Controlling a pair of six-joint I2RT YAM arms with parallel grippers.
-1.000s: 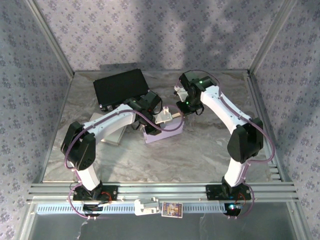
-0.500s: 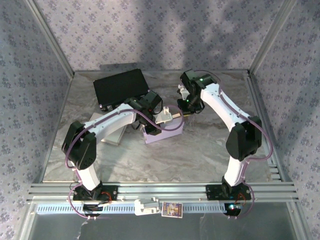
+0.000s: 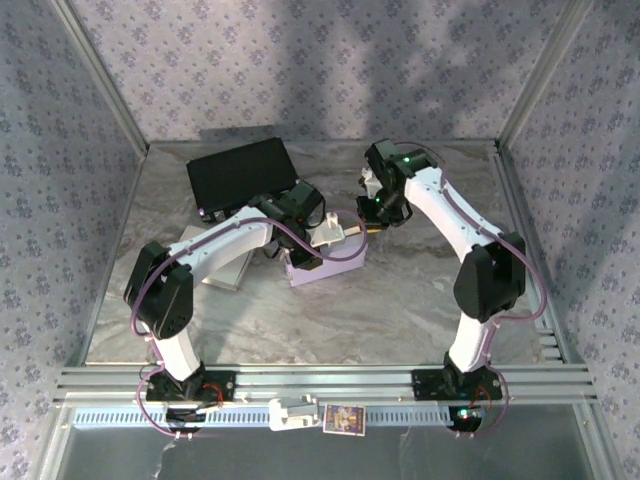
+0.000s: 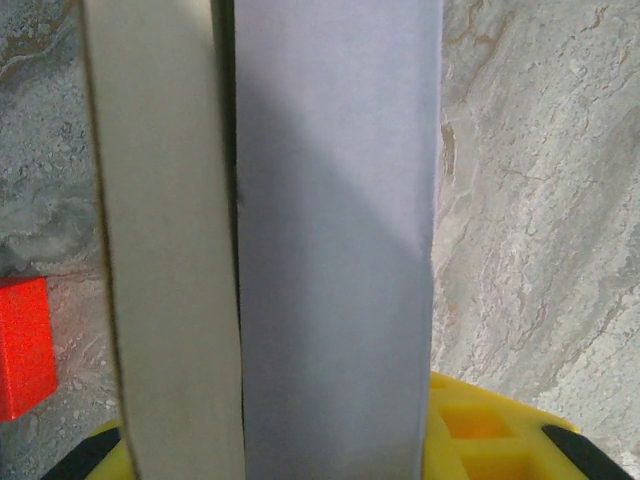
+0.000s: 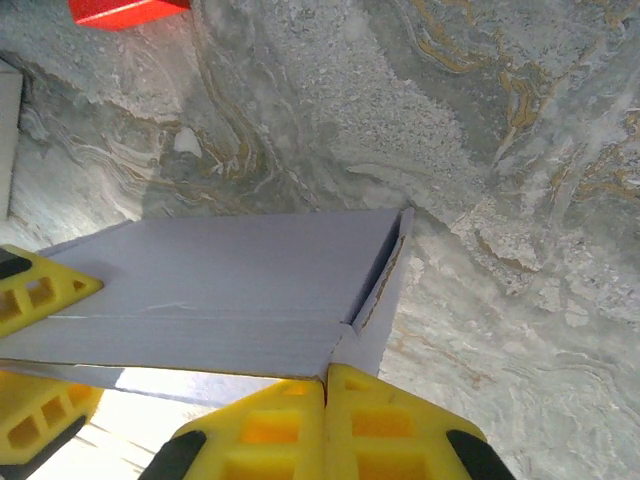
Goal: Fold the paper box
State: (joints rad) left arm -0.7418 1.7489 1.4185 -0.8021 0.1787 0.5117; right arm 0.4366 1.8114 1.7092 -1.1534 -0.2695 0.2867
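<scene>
The lavender paper box (image 3: 326, 263) lies at the table's middle, partly folded. My left gripper (image 3: 327, 232) reaches over it from the left. In the left wrist view a lavender panel of the box (image 4: 335, 250) and its beige inner face (image 4: 165, 250) stand between the yellow fingers (image 4: 490, 430), so this gripper (image 4: 300, 450) is shut on it. My right gripper (image 3: 372, 222) comes in from the right. In the right wrist view its yellow fingers (image 5: 400, 430) are pressed together, and the gripper's tip (image 5: 326, 385) touches the box's folded corner (image 5: 385, 270).
A black case (image 3: 242, 172) lies at the back left. A flat white piece (image 3: 228, 270) sits under the left forearm. A small red block (image 5: 125, 10) lies on the marble beyond the box, and it also shows in the left wrist view (image 4: 22, 345).
The right wrist has shifted slightly to the right near the box's corner. The left arm and the box have stayed put.
</scene>
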